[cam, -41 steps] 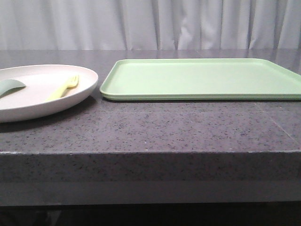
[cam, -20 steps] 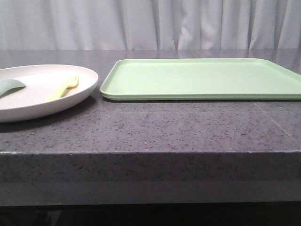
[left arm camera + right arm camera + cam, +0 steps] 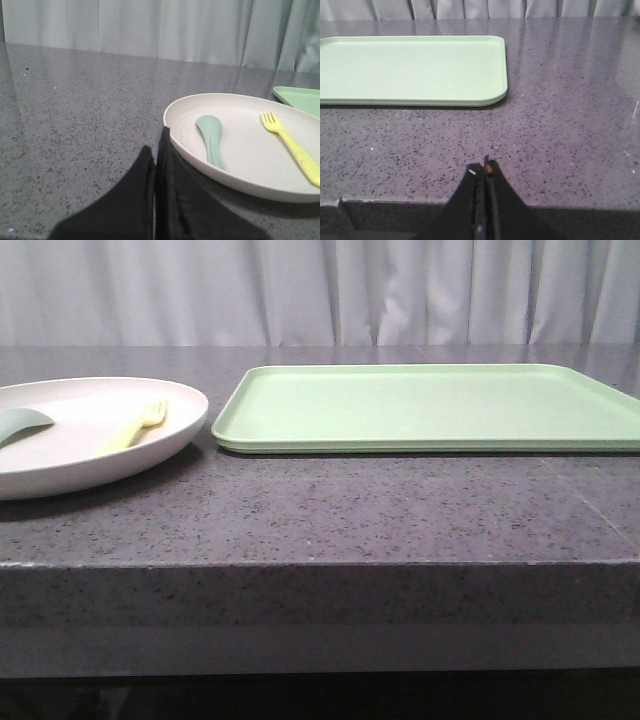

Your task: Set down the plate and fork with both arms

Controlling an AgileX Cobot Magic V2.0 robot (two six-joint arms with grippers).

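Note:
The off-white plate [image 3: 60,455] sits on the dark stone counter at the left; it also shows in the left wrist view [image 3: 250,160]. The pale-yellow fork [image 3: 135,426] lies inside it toward its right side, tines pointing away, and shows in the left wrist view [image 3: 292,147]. My left gripper [image 3: 156,145] is shut and empty, just short of the plate's near-left rim. My right gripper [image 3: 485,169] is shut and empty, over the counter's front edge, well short of the tray. Neither gripper shows in the front view.
A teal-green curved utensil [image 3: 212,140] lies in the plate to the left of the fork. A flat light-green tray [image 3: 430,405] lies to the right of the plate, also in the right wrist view [image 3: 410,67]. A white curtain hangs behind the counter.

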